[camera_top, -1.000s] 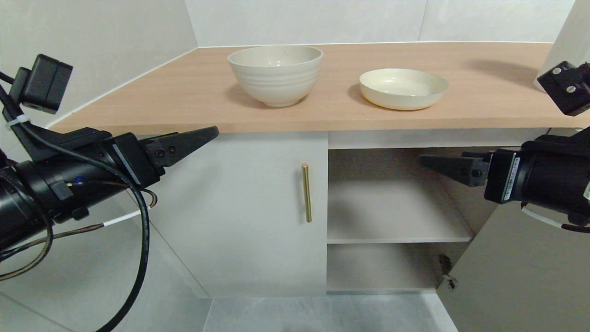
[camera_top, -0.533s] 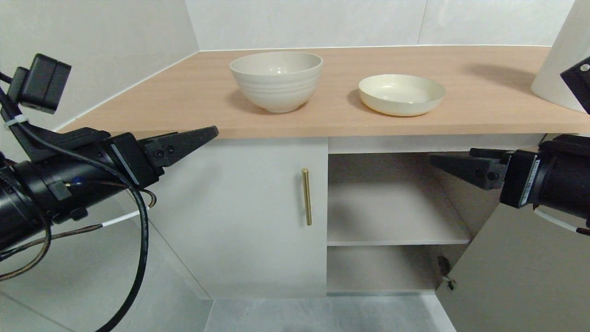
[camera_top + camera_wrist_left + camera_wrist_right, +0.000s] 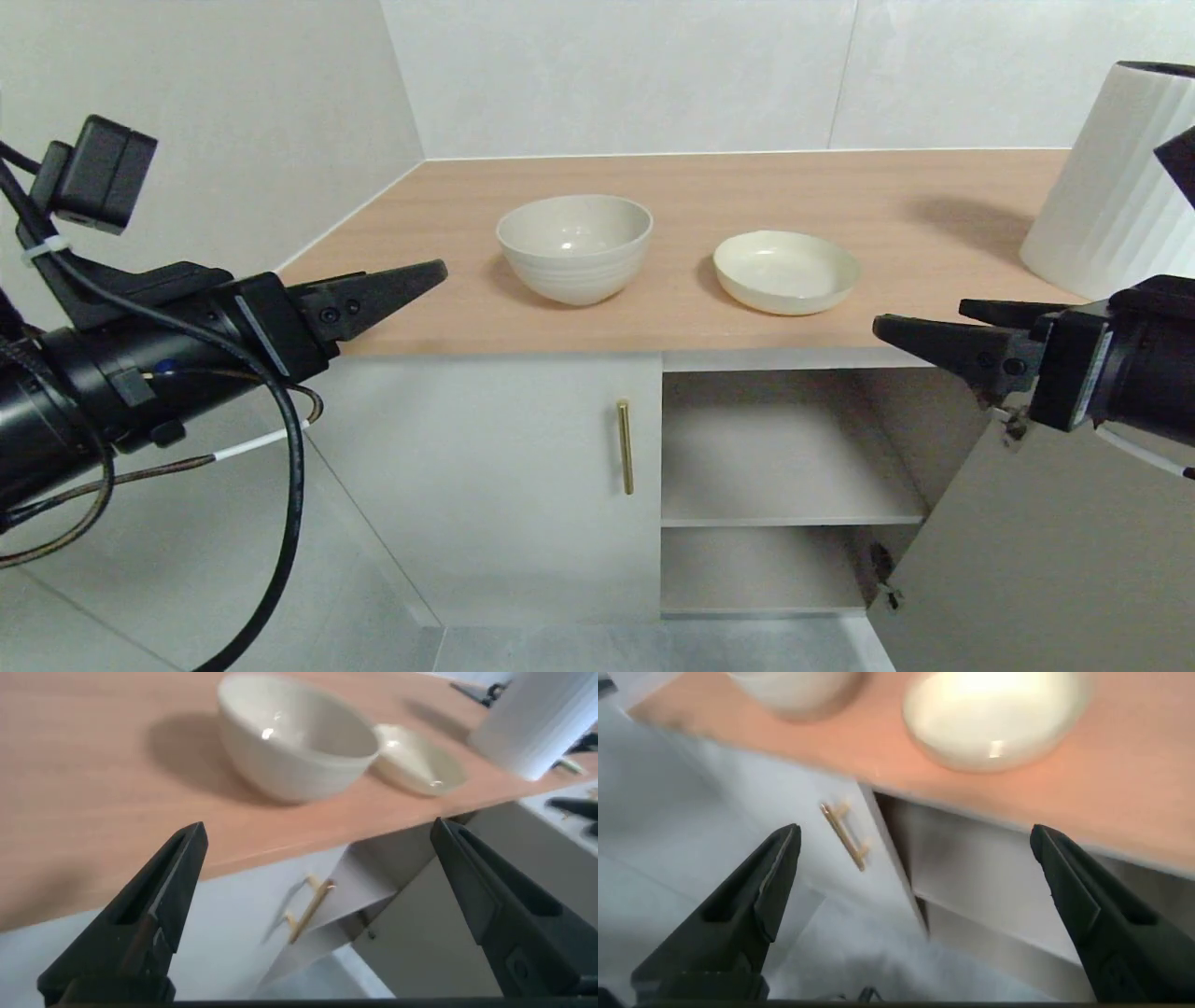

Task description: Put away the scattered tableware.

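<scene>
Head view, cut off: the white ribbed container [image 3: 1111,187], far to the right of the bowl [image 3: 574,247], runs off the picture's edge. The left end effector [image 3: 411,278] is seen side-on, so its spread is hard to read from here.
Head view, tableware: the bowl stands upright on the bench [image 3: 728,182], near its front edge. The shallow dish [image 3: 786,271] sits just to the bowl's right, apart from it.
Head view, end effectors: the left one hangs left of the bowl by the bench's front edge, touching nothing. The right end effector [image 3: 924,322] hangs right of the bowl, past the dish and level with the bench edge, its fingers apart.
Head view, room: a broad stretch of bench runs from behind the bowl to the wall. Below the bowl the left door [image 3: 485,485] is shut, with its brass handle [image 3: 625,446]. Right of that the right door [image 3: 1027,560] stands swung open on a shelf [image 3: 784,467].
Left wrist view, grip: the left end effector [image 3: 318,831] is spread wide and holds nothing.
Left wrist view, tableware: the bowl [image 3: 299,742] lies ahead on the bench, with the dish [image 3: 420,756] past it. I cannot tell the gap between them.
Right wrist view, grip: the right end effector [image 3: 913,831] is also wide, with nothing in it.
Right wrist view, tableware: the dish [image 3: 994,714] lies ahead near the bench edge. Beside it only the blurred underside of the bowl [image 3: 794,691] shows, cut off by the frame.
</scene>
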Available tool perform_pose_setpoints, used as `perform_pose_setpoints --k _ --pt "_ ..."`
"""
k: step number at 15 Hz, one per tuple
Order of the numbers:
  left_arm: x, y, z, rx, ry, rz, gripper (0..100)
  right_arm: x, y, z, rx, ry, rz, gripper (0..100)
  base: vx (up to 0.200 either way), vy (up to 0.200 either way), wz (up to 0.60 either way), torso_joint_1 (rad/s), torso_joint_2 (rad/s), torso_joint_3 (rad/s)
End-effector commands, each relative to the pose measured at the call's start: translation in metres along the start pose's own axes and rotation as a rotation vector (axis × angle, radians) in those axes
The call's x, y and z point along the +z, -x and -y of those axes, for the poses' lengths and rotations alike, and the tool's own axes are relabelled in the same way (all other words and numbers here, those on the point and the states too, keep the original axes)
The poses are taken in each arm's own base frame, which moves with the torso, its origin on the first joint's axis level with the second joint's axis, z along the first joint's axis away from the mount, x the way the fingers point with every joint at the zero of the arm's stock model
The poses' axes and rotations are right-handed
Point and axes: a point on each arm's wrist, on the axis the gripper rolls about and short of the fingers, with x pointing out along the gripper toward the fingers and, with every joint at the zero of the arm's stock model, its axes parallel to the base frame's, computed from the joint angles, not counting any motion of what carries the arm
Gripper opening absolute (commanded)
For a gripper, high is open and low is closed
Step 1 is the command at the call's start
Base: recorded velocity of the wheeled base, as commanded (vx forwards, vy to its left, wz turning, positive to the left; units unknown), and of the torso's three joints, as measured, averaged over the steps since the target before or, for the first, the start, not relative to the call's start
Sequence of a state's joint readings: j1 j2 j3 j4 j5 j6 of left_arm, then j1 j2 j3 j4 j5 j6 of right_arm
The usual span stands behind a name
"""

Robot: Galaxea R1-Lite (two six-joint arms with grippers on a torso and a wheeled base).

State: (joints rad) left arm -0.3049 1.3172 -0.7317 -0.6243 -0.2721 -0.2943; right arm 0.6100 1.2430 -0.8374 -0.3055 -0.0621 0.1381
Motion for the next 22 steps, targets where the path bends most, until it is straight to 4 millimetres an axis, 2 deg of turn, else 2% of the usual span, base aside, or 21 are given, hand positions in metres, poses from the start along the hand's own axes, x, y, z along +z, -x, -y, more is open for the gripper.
perform_pose_setpoints --k 1,6,9,11,13,15,18,19,20,22 --pt "-0.002 -0.002 -0.001 0.001 0.003 -0.009 100 0.001 0.002 0.0 0.001 0.0 0.006 100 0.0 0.0 0.0 0.168 -0.49 -0.256" --pt "0.0 -0.008 -0.002 0.002 0.003 -0.011 100 0.0 -0.002 0.0 -0.001 0.0 -0.003 100 0.0 0.0 0.0 0.288 -0.44 -0.243" --pt "0.015 -0.026 -0.001 0.006 0.01 -0.056 100 0.007 -0.033 0.002 -0.027 0.022 0.034 100 0.0 0.0 0.0 0.059 -0.11 -0.053" --pt "0.023 -0.029 0.002 0.021 0.021 -0.119 100 0.009 -0.05 0.005 -0.097 0.022 -0.008 100 0.0 0.0 0.0 0.0 0.0 0.0" --pt "0.024 -0.029 0.005 0.034 -0.015 -0.192 100 0.013 -0.058 0.006 -0.138 0.023 -0.036 100 0.0 0.0 0.0 0.0 0.0 0.0" --pt "0.029 -0.034 0.008 0.135 -0.062 -0.239 100 0.025 -0.079 0.02 -0.204 -0.048 -0.053 100 0.0 0.0 0.0 0.0 0.0 0.0" --pt "0.019 -0.06 0.012 0.235 -0.084 -0.255 100 0.015 -0.095 0.03 -0.247 -0.098 -0.091 100 0.0 0.0 0.0 0.0 0.0 0.0" --pt "0.003 -0.08 0.01 0.299 -0.097 -0.295 100 0.013 -0.098 0.034 -0.305 -0.095 -0.088 100 0.0 0.0 0.0 0.0 0.0 0.0" --pt "-0.007 -0.092 0.006 0.336 -0.103 -0.314 100 0.013 -0.099 0.035 -0.335 -0.091 -0.08 100 0.0 0.0 0.0 0.0 0.0 0.0" --pt "-0.017 -0.119 -0.002 0.38 -0.09 -0.237 100 0.016 -0.096 0.036 -0.401 -0.089 -0.058 100 0.0 0.0 0.0 0.0 0.0 0.0"
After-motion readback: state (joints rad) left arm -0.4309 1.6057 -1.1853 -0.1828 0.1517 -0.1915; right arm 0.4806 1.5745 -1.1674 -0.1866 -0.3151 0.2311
